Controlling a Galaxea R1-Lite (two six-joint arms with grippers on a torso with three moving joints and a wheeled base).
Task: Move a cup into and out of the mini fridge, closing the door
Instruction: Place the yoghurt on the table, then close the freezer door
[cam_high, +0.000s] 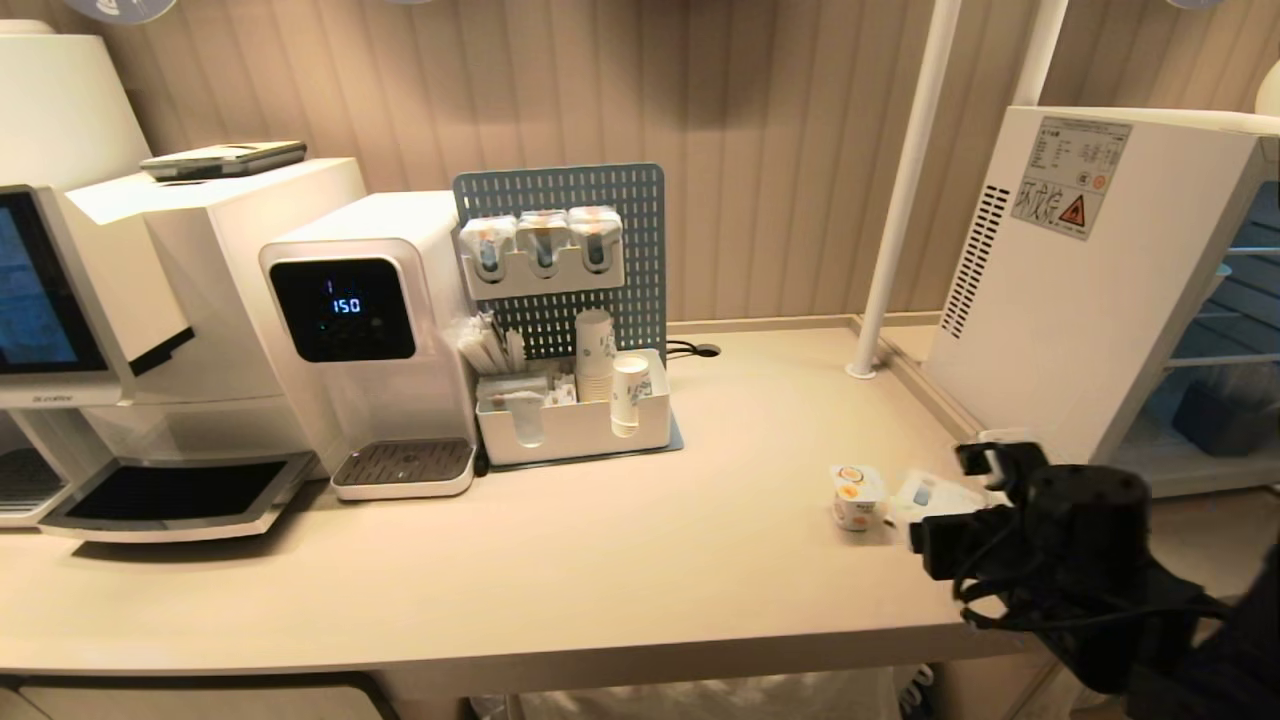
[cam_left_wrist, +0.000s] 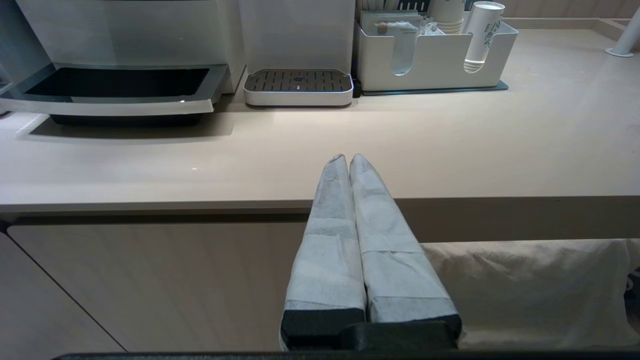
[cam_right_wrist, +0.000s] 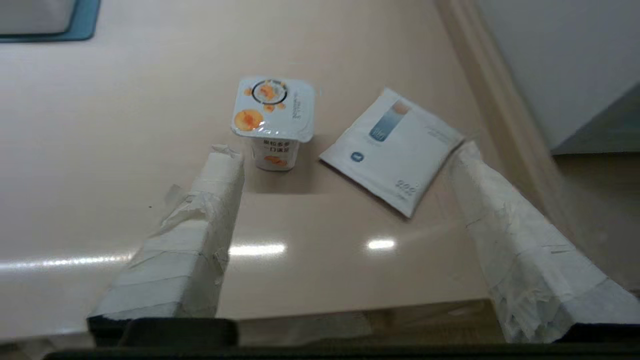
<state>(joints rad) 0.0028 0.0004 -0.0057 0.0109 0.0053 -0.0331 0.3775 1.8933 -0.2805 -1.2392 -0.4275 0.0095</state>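
Cup (cam_right_wrist: 273, 120) stood upright on the desk (cam_high: 600, 560), beside a flat white packet (cam_right_wrist: 395, 150), well short of the fridge (cam_high: 1090, 290). My right hand (cam_right_wrist: 345, 190) hovered wide open; I judged I should centre on the cup, clear of the packet. My left hand (cam_left_wrist: 348, 162) was closed.

White cup (cam_right_wrist: 273, 120) with orange fruit print.

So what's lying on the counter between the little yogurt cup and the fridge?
A flat white packet lies between the cup and the mini fridge, apart from the cup. The right wrist view shows it best.
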